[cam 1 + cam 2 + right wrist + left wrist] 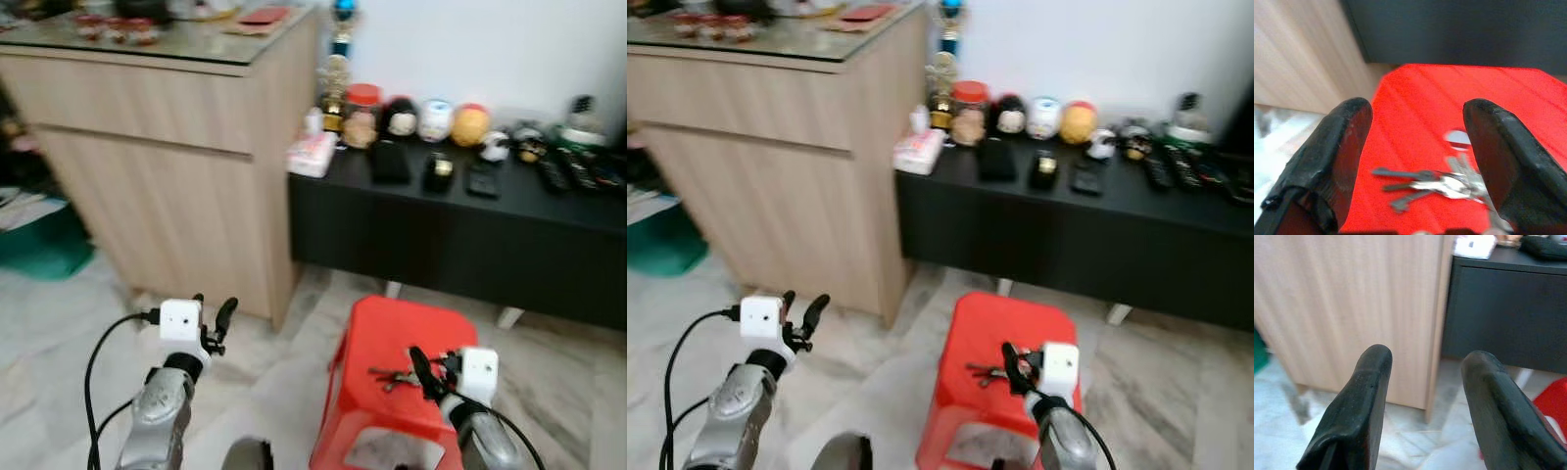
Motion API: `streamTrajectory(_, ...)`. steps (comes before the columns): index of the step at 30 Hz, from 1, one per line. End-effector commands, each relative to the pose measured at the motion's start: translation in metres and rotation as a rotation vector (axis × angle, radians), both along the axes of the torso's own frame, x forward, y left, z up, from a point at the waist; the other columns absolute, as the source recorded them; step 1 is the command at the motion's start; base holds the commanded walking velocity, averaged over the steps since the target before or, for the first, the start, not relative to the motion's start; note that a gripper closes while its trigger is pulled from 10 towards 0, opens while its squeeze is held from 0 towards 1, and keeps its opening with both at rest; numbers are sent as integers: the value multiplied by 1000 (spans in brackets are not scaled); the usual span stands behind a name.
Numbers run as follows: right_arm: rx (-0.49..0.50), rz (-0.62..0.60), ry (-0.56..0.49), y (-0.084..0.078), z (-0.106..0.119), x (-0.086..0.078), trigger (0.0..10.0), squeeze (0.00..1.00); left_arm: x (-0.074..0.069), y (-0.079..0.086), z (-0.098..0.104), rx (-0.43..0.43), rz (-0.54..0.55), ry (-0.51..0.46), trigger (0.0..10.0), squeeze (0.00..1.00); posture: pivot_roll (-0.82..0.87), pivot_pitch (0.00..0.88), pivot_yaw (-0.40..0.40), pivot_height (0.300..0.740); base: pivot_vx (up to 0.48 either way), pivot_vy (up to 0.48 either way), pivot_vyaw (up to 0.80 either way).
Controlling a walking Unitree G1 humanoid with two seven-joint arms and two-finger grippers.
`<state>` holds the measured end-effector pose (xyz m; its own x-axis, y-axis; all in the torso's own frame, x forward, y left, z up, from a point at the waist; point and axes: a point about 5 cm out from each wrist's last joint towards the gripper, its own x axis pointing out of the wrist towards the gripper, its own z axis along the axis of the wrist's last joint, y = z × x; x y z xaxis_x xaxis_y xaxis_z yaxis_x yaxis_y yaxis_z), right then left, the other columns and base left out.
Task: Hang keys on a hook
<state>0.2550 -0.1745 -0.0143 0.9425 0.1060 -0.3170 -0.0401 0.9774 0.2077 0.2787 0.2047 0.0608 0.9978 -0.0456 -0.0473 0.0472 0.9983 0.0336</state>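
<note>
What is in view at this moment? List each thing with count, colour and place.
Keys: one bunch, silver, lying on the stool.
Stool: one, red plastic, on the floor before the low cabinet.
Low cabinet: one, black, against the white wall.
Round figurines: several, mixed colours, along the cabinet's back.
Remotes: a few, black, at the cabinet's right end.
Tall cabinet: one, light wood, glass-topped, left.
Left gripper: open, raised above the floor.
Right gripper: open, over the keys.
</note>
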Motion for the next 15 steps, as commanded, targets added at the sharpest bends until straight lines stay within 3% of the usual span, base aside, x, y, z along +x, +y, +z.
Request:
streamTrajectory(1, 4, -41, 27, -10, -3, -3, 10000, 0, 3, -7, 3, -2, -27, -12, 10000, 0, 16, 0, -41, 626, 0, 0, 0)
streamTrajectory(8, -38, -6, 24, -9, -4, -5, 10000, 0, 3, -7, 5, -10, -30, -20, 10000, 0, 14, 0, -41, 626, 0, 0, 0)
streamTrajectory(15, -5, -82, 8, -14, -2, -4, 10000, 0, 4, -9, 6, -17, -42, -23, 10000, 0, 13, 0, -39, 626, 0, 0, 659)
